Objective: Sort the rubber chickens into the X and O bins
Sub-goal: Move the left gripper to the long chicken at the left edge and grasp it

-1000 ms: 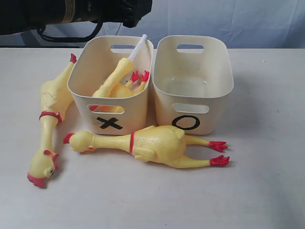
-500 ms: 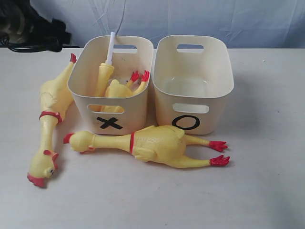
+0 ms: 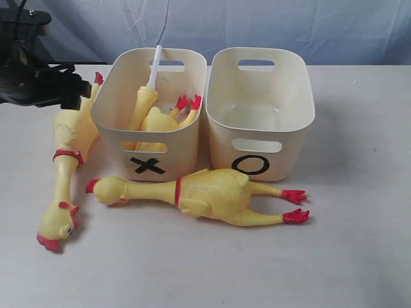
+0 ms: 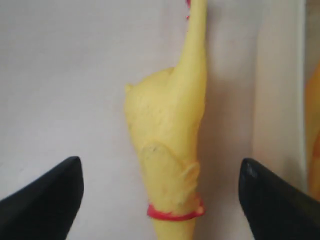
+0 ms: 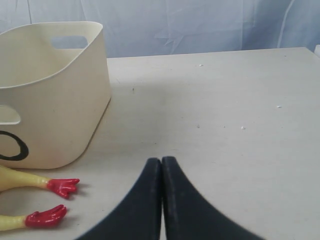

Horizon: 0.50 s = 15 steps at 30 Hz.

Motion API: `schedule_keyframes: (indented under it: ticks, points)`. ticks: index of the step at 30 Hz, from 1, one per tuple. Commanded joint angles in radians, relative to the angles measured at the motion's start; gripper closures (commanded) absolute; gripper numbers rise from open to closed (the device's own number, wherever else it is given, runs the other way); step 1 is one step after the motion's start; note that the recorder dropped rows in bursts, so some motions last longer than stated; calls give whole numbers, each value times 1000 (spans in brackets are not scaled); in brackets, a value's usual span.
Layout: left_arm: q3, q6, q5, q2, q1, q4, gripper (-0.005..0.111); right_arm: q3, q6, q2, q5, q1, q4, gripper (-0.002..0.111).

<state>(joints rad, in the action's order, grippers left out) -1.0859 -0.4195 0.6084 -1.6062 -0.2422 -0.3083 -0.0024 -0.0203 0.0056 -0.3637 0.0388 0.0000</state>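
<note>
Above the long rubber chicken (image 3: 72, 131) that lies left of the X bin (image 3: 149, 165), my left gripper (image 4: 160, 161) hangs open. Its fingers straddle that chicken's body (image 4: 167, 130) near the red neck band (image 4: 175, 213) without touching it. Inside the X bin, a chicken piece with a white tube (image 3: 154, 64) leans upright beside a small chicken with red feet (image 3: 187, 102). Another chicken (image 3: 212, 192) lies in front of both bins. The O bin (image 3: 260, 163) holds nothing visible. My right gripper (image 5: 161, 160) is shut and empty, away from that chicken's red feet (image 5: 62, 186).
The left arm (image 3: 42, 83) is a black mass at the table's back left. The two bins stand side by side and touch. A blue-grey cloth backdrop runs behind the table. The O bin's side (image 5: 60, 100) is well away from my right gripper.
My left arm has drawn back from over the X bin and swung left, now over the long chicken. The tube piece has settled more upright in the X bin.
</note>
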Motion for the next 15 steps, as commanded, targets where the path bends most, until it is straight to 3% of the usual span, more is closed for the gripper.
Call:
schedule_keyframes:
  ticks: [1, 15]
  points:
    - [1, 12, -127, -57, 4, 52, 28, 2, 0, -6, 2, 3, 0, 108]
    - [1, 12, -149, -277, 4, -57, 29, 2, 0, -6, 5, 3, 0, 108]
